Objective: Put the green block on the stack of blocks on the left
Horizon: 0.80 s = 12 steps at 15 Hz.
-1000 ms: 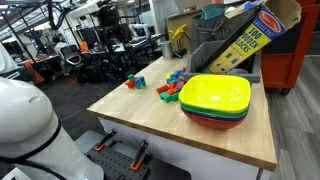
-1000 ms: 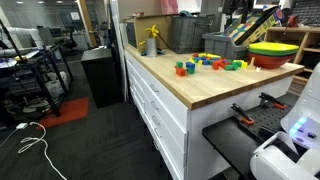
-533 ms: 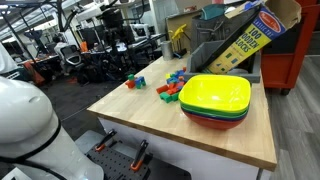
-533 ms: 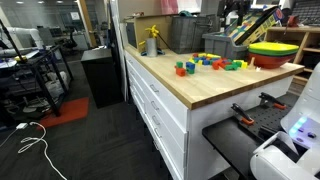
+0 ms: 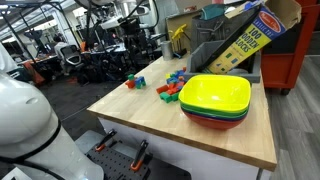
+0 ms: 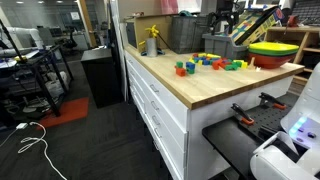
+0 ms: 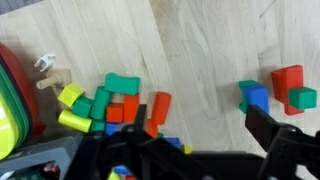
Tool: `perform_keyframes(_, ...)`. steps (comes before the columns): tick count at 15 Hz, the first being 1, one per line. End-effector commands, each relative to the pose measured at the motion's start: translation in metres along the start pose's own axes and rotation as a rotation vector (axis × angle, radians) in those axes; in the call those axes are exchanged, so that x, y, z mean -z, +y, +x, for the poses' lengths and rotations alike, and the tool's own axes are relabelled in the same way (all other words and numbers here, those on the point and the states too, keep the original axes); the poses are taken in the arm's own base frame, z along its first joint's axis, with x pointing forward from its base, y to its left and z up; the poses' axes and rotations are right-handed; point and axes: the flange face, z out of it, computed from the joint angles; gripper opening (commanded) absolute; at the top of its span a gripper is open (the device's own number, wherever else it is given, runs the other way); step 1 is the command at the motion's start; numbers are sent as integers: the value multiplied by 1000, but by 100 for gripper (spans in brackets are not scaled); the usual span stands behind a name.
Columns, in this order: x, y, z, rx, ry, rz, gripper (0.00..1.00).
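The stack of blocks (image 7: 280, 90), red and blue with green pieces, sits apart near the table edge. It also shows in both exterior views (image 5: 135, 81) (image 6: 183, 69). The green block (image 7: 122, 83) lies at the top of the loose jumble (image 7: 110, 105), among other green pieces. My gripper (image 7: 197, 115) is open and empty, high above the bare wood between the jumble and the stack. In both exterior views it hangs well above the table (image 5: 138, 20) (image 6: 222, 16).
Stacked bowls (image 5: 215, 100), yellow-green on top, stand on the wooden table (image 5: 150, 115) next to the jumble (image 5: 172, 87). A tilted block box (image 5: 245, 40) and grey bins stand behind. The bowls' rim shows at the wrist view's left edge (image 7: 8, 100).
The arm has shifted a little at the top of both exterior views, over the blocks. The blocks and bowls have not moved.
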Motion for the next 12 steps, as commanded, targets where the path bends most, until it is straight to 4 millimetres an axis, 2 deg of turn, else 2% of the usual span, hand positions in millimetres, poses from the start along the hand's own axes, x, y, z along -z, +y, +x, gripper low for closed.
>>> perform_keyframes(1,-15,7,26,-109,-32,10,100)
perform_keyframes(8,-61,22,36,-243,-122,21,100)
perform_keyframes(12,-74,23,41,-270,-145,31,100)
